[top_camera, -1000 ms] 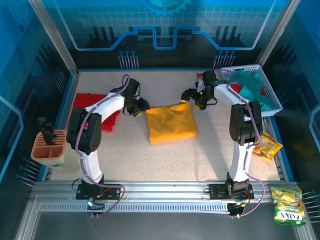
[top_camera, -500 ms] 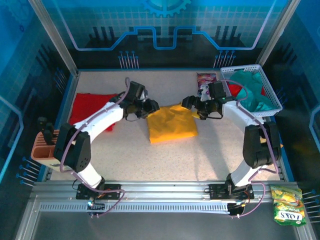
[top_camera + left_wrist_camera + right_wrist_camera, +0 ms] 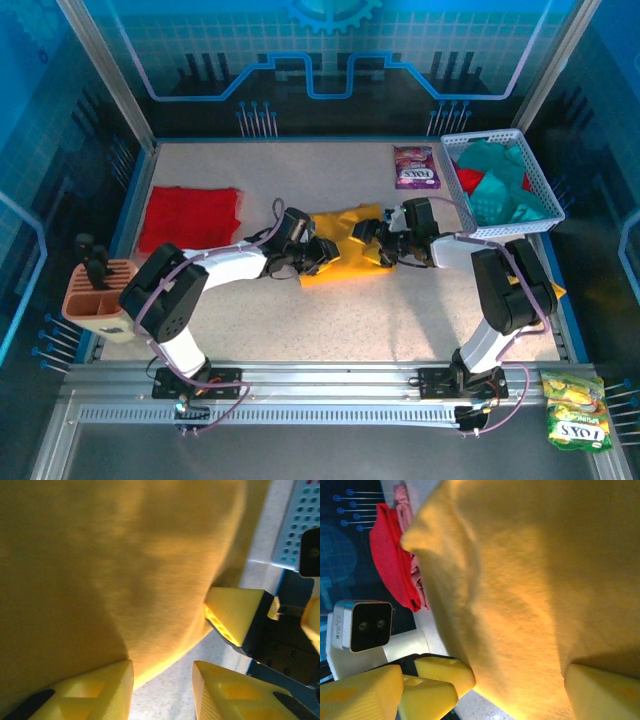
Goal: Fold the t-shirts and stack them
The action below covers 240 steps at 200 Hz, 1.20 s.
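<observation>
Facing the right gripper (image 3: 366, 240) across the yellow t-shirt (image 3: 345, 222) at table centre, the left gripper (image 3: 322, 253) stands part-open at its left edge — the right one gapes wide, straddling cloth from the right; neither visibly pinches it.

left arm (image 3: 232, 267): glossy white shell just behind the claw, with rounded black joint housings further back.
right arm (image 3: 456, 246): the same white-and-black build.
left gripper (image 3: 323, 252): black body. Its fingers (image 3: 95, 692) are yellow, blocky wedges with recessed pockets.
right gripper (image 3: 366, 234): black body. Its fingers (image 3: 600, 690) are the same yellow.
wrist camera (image 3: 362, 625): pale grey box with two dark lenses, mounted behind the left claw.
cables (image 3: 275, 208): lilac, looping back from each claw along the links.
bases (image 3: 195, 381): black plates at the end farthest from the claws.
</observation>
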Each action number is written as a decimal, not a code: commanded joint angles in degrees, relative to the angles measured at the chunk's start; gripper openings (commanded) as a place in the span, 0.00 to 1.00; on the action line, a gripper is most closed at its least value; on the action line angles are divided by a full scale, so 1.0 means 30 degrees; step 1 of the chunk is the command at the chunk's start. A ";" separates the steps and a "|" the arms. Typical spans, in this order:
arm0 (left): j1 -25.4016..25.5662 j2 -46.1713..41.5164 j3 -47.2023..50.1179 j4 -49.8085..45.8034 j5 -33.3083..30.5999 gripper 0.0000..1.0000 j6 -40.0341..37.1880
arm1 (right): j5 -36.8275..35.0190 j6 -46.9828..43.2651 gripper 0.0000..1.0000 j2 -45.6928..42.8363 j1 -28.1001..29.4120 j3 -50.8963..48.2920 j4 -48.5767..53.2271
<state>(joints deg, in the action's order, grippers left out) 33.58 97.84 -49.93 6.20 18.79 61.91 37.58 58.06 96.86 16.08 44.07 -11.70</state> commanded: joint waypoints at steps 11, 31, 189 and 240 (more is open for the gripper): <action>-0.0746 0.1422 0.1753 0.0115 -0.0356 0.36 0.0087 | 0.0289 -0.0231 0.83 0.0914 -0.0335 -0.0767 -0.1843; -0.1646 0.1855 0.3212 0.1208 0.0062 0.34 0.0397 | 0.0367 -0.0543 0.82 0.1376 -0.0802 -0.1238 -0.2039; -0.2831 -0.0874 -0.4709 -0.5588 0.0301 0.40 -0.2158 | 0.1475 0.0538 0.88 0.1110 -0.0902 0.5481 0.1071; -0.2654 0.3591 -0.5745 -0.1614 0.1155 0.39 -0.1446 | 0.1597 0.1969 0.88 0.5346 -0.0655 0.7604 -0.2466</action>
<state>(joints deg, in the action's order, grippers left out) 25.47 103.15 -66.65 -3.27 19.79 57.04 41.28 61.23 107.11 13.87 64.97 -13.89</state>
